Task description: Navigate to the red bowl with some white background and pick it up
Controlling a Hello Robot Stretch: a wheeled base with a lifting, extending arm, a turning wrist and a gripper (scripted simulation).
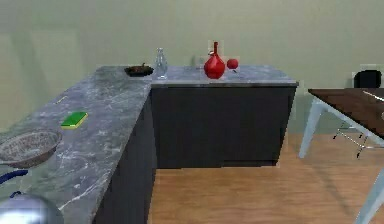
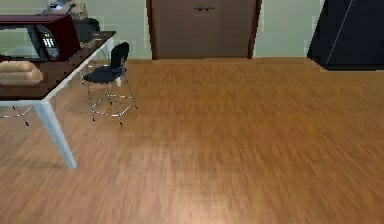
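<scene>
A shallow round bowl, dull reddish with a pale inside [image 1: 28,148], sits close at ten o'clock on the grey marble counter [image 1: 110,100]. I cannot tell the gripper's state.

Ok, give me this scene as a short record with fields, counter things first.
Counter: L-shaped grey marble counter, dark cabinets below
Far end: red vase, clear bottle, dark dish
Near end: green sponge, bowl
Arm side: table with microwave, black chair beside it
Floor: wood floor
</scene>
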